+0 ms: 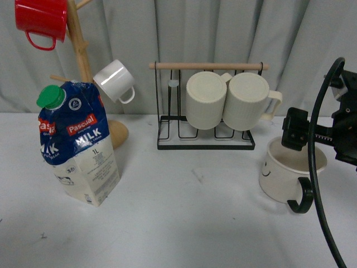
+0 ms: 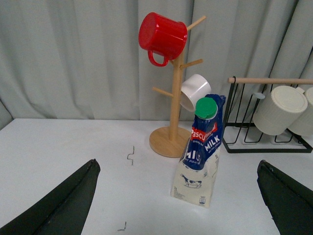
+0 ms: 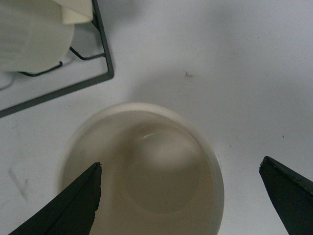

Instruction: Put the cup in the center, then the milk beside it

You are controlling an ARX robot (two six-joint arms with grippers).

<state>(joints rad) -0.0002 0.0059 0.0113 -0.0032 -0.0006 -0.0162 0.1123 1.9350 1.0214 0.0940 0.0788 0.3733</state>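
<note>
The cup (image 1: 277,177), wide and cream with a black loop handle (image 1: 302,199) and a small smiley mark, stands upright on the right of the white table (image 1: 189,223). My right gripper (image 1: 317,140) hovers open just above it. In the right wrist view one finger (image 3: 73,205) hangs over the cup's hollow (image 3: 151,171) and the other lies outside its rim. The milk (image 1: 78,148), a blue-and-white carton with a green cap, stands at the left. My left gripper (image 2: 177,163) is open, well short of the milk (image 2: 200,152), with nothing between its fingers.
A wooden mug tree (image 1: 82,53) behind the milk carries a red mug (image 1: 42,19) and a small white mug (image 1: 114,81). A black wire rack (image 1: 206,140) at the back middle holds two ribbed cream mugs (image 1: 205,99). A grey curtain closes the back.
</note>
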